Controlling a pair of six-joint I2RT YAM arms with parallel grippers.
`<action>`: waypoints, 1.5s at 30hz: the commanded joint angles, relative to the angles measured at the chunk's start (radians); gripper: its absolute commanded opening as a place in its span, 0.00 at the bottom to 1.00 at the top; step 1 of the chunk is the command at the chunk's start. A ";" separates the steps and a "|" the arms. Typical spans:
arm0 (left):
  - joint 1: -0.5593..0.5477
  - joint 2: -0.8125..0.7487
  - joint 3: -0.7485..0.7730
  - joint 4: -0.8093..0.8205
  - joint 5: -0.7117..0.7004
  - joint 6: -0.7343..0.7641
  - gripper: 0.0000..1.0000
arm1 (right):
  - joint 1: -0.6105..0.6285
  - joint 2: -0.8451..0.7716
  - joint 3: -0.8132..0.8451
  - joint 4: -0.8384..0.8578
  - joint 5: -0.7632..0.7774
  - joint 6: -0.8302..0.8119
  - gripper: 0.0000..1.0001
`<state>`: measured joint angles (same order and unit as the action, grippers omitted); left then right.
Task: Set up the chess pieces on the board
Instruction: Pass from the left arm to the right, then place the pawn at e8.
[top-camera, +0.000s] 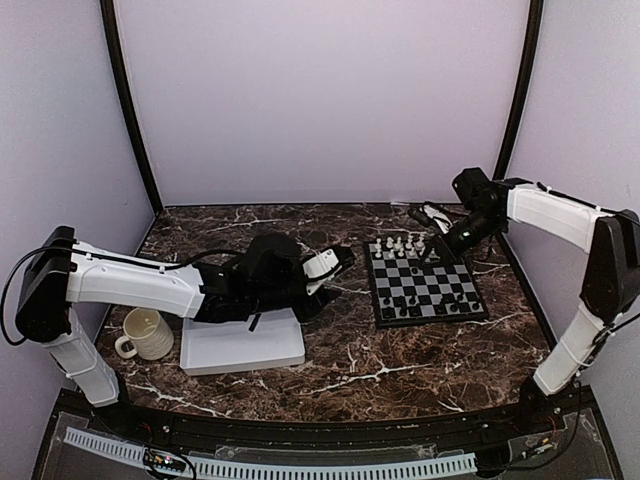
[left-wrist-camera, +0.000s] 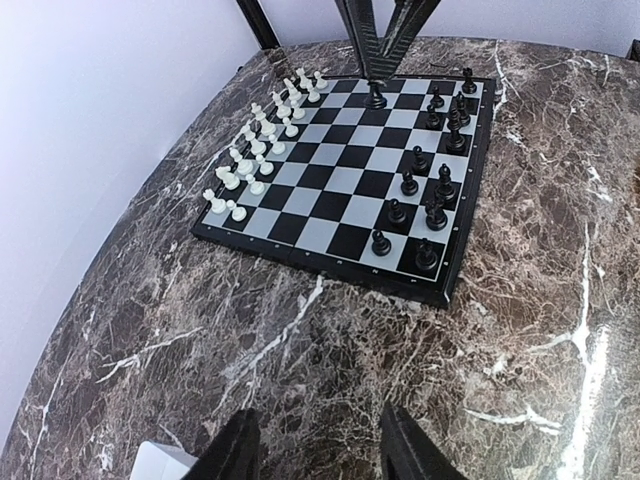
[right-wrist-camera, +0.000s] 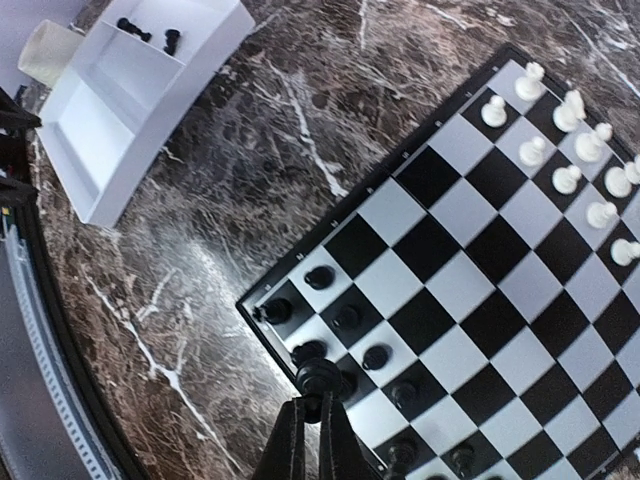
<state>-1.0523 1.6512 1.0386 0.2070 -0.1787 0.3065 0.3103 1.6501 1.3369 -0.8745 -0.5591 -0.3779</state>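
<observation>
The board (top-camera: 432, 320) lies right of centre, with white chess pieces (top-camera: 400, 244) along its far side and black ones (top-camera: 425, 306) along its near side. My right gripper (right-wrist-camera: 322, 405) is shut on a black piece (right-wrist-camera: 320, 378) and holds it over the board. The left wrist view shows that held piece (left-wrist-camera: 376, 95) well above the board, not touching it. My left gripper (left-wrist-camera: 320, 450) is open and empty, above bare marble just left of the board (left-wrist-camera: 320, 265).
A white tray (top-camera: 240, 345) lies under my left arm, with a few black pieces (right-wrist-camera: 172, 40) in one compartment. A cream mug (top-camera: 145, 335) stands left of the tray. Purple walls close in the table on three sides.
</observation>
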 joint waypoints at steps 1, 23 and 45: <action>-0.003 -0.029 0.010 0.014 -0.013 -0.013 0.44 | -0.001 -0.065 -0.085 0.074 0.208 -0.022 0.03; -0.003 -0.006 0.032 -0.019 -0.035 -0.032 0.45 | -0.003 -0.005 -0.201 0.126 0.377 -0.002 0.05; -0.003 0.009 0.041 -0.030 -0.044 -0.037 0.45 | -0.003 0.067 -0.206 0.142 0.407 0.011 0.09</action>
<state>-1.0523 1.6588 1.0485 0.1841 -0.2104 0.2764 0.3084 1.6985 1.1378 -0.7547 -0.1650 -0.3820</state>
